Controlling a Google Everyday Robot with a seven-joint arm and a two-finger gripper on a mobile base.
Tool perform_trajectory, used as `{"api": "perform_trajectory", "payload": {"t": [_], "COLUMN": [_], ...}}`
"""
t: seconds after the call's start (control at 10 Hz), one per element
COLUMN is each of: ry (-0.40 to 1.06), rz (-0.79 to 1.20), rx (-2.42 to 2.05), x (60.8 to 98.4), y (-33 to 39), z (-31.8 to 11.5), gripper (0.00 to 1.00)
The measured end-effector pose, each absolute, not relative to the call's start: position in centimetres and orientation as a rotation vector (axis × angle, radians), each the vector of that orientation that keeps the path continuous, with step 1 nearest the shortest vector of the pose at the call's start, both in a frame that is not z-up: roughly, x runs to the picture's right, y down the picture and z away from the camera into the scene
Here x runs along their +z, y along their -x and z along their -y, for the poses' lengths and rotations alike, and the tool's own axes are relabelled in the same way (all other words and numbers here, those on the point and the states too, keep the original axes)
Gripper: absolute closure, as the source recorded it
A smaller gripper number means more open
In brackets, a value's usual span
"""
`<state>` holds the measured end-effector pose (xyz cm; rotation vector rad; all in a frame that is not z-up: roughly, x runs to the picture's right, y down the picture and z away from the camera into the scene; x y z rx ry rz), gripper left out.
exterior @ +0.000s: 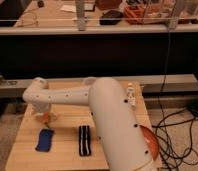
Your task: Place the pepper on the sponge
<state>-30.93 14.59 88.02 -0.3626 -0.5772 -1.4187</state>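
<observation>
Pepper (48, 118): tiny, orange, at gripper (44, 115) near sponge (44, 140).

Warm, dim indoor light here, and you're getting a yellowish cast over everything.

Your white arm (114, 120) takes the most light along its upper side, with no hard glare. The table (67, 115) glows an even tan. The end effector (46, 116) hangs low over the table's left side, darker underneath. Behind it the scene drops nearly black, while the far counter (52, 12) sits brighter.
</observation>
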Motion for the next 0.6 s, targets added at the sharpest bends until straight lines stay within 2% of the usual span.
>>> {"api": "perform_trajectory", "payload": {"t": [0.1, 0.5, 0.6], "ry": [0.373, 0.392, 0.388], "rz": [0.582, 0.597, 0.6], "rx": [-1.422, -1.43, -1.428], "x": [88.36, 88.86, 88.84], "y": [31.04, 31.27, 31.17], "z": [-14.87, -15.39, -15.37], "gripper": [0.27, 0.64, 0.76]}}
